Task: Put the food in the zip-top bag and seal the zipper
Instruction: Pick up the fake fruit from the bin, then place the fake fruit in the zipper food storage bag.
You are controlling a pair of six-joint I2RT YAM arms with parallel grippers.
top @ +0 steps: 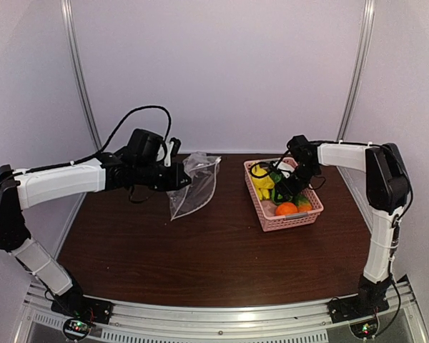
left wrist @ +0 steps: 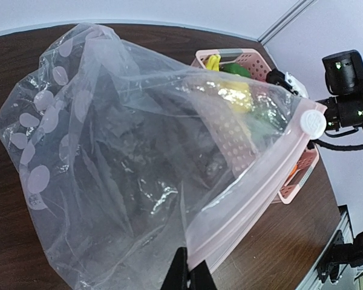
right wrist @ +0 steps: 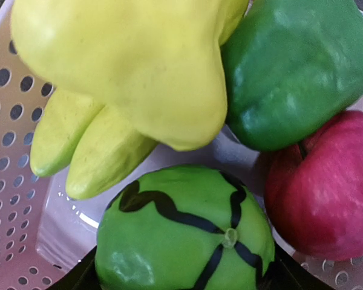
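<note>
Left gripper [left wrist: 184, 275] pinches the bag [left wrist: 127, 151] by its zipper [left wrist: 249, 198] edge, at 9 o'clock of the basket [top: 294, 223]. Right gripper [top: 284, 187] sits spread around the striped ball [right wrist: 184, 235].

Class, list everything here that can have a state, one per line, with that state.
zip-top bag, held up by its edge, empty
zipper, seemingly unsealed, slider at one end
left claw, shut on the zip-top bag
right claw, astride the striped ball, grip unclear
striped ball, in the pink basket
banana bunch, in the pink basket
green pepper, in the pink basket
orange, in the pink basket
</note>
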